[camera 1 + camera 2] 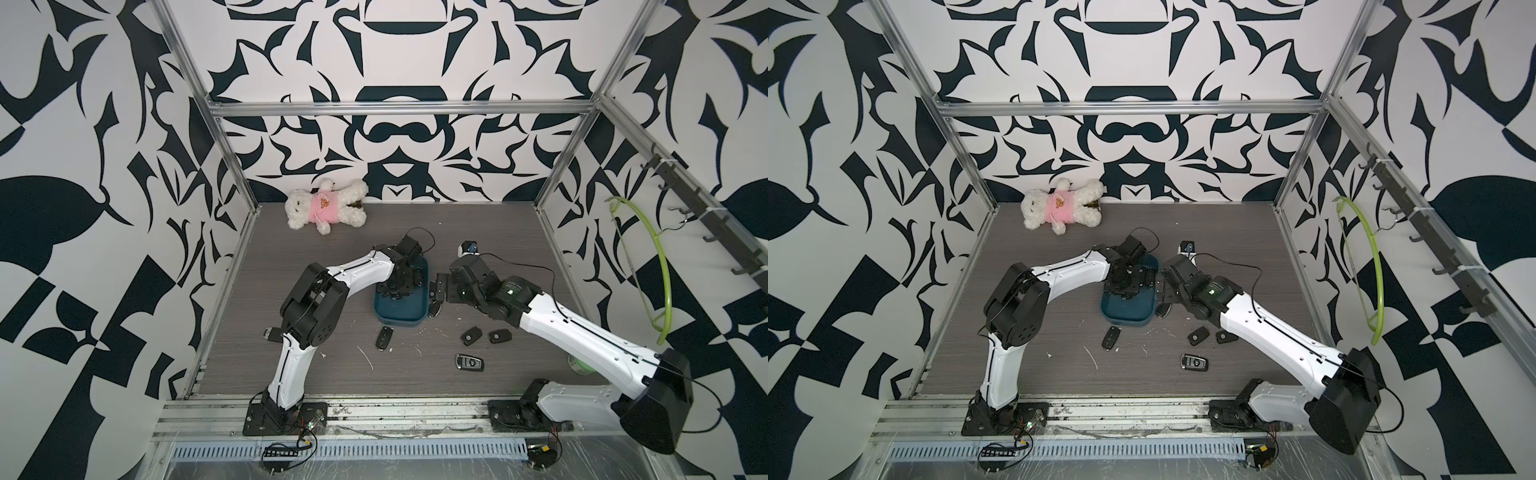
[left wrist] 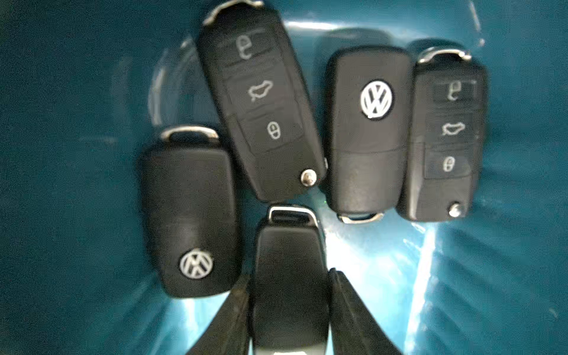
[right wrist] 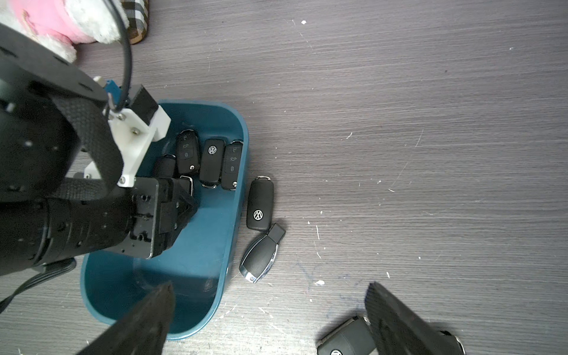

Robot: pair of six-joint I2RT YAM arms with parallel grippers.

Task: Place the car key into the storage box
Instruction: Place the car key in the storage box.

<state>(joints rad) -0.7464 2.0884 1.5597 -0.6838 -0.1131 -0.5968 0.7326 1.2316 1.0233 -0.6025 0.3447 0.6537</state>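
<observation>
The dark teal storage box (image 1: 401, 318) (image 1: 1125, 313) sits mid-table. My left gripper (image 1: 395, 293) (image 2: 289, 273) reaches down inside it, shut on a plain black car key (image 2: 287, 246), with a finger against each side of it. Several other black keys (image 2: 370, 129) lie on the box floor (image 2: 76, 153) just beyond the held one. My right gripper (image 1: 436, 291) (image 3: 270, 284) hovers open beside the box's right wall (image 3: 236, 196); one finger is over the box's near corner and the other over a loose key (image 3: 347, 341).
Loose keys lie on the table: two against the box's right side (image 3: 259, 204) (image 3: 261, 255), one in front (image 1: 384, 337), a pair (image 1: 471, 335) and a silver-trimmed one (image 1: 469, 362) to the right, one by the left arm (image 1: 272, 333). A plush bear (image 1: 326, 203) lies at the back.
</observation>
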